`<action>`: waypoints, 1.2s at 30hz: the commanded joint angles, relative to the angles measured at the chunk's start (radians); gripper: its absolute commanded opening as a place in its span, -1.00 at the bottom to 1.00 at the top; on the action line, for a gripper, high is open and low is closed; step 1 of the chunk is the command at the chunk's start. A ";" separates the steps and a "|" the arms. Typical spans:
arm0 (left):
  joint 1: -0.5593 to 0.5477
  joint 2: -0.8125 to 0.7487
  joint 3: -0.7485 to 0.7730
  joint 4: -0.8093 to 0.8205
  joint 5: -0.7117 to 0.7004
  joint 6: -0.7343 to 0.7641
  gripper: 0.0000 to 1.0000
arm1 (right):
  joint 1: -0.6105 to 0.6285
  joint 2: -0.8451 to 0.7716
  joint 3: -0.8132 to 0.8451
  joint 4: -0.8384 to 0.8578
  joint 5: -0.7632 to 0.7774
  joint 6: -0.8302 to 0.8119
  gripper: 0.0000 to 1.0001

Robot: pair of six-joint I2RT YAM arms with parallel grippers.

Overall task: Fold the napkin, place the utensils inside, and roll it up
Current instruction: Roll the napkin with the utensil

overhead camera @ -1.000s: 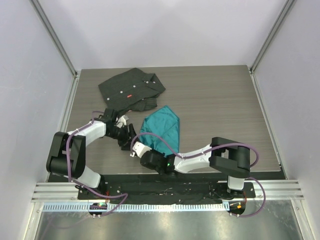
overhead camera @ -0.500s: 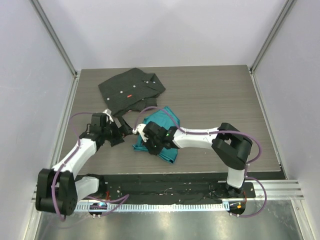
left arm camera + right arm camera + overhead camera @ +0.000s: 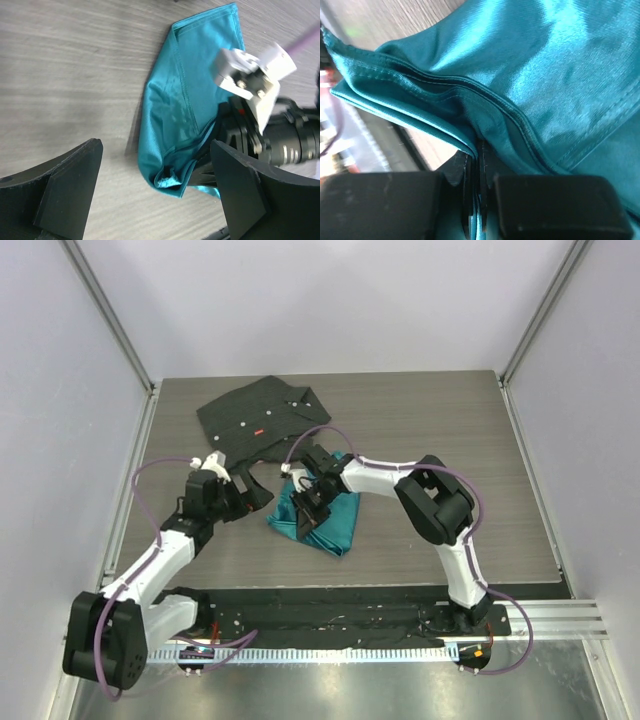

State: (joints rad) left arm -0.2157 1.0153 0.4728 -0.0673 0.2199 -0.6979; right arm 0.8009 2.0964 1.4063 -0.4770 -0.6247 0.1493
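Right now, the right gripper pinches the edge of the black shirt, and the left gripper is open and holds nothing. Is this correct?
Not quite. The right gripper pinches the edge of the teal napkin, not the black shirt; the right wrist view shows the teal cloth clamped in it. The left gripper is open and holds nothing, as you say.
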 commanded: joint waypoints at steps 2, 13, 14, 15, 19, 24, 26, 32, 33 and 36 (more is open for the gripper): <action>-0.048 0.078 -0.017 0.225 -0.005 0.081 0.88 | -0.061 0.100 0.088 -0.066 -0.199 0.041 -0.91; -0.117 0.178 -0.054 0.391 0.032 0.141 0.86 | -0.158 0.224 0.132 -0.097 -0.346 0.053 -0.94; -0.122 0.189 -0.053 0.403 0.033 0.141 0.85 | -0.167 0.231 0.134 -0.101 -0.358 0.050 -0.94; -0.126 0.210 -0.048 0.412 0.033 0.143 0.85 | -0.170 0.238 0.137 -0.103 -0.363 0.052 -0.94; -0.134 0.262 -0.030 0.451 0.050 0.140 0.79 | -0.181 0.266 0.152 -0.115 -0.375 0.052 -0.95; -0.145 0.319 -0.023 0.503 0.098 0.120 0.68 | -0.190 0.301 0.157 -0.120 -0.379 0.064 -0.96; -0.148 0.333 -0.029 0.532 0.104 0.104 0.63 | -0.193 0.313 0.157 -0.120 -0.379 0.065 -0.96; -0.148 0.376 -0.036 0.558 0.095 0.098 0.40 | -0.198 0.324 0.164 -0.120 -0.377 0.072 -0.96; -0.148 0.385 -0.034 0.566 0.093 0.097 0.35 | -0.200 0.324 0.166 -0.120 -0.377 0.072 -0.96; -0.148 0.407 -0.026 0.567 0.098 0.095 0.25 | -0.201 0.329 0.166 -0.118 -0.377 0.075 -0.96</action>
State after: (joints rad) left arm -0.3599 1.3964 0.4255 0.4274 0.3099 -0.6033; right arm 0.6178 2.3680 1.5681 -0.5858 -1.1282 0.2127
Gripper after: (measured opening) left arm 0.658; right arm 0.101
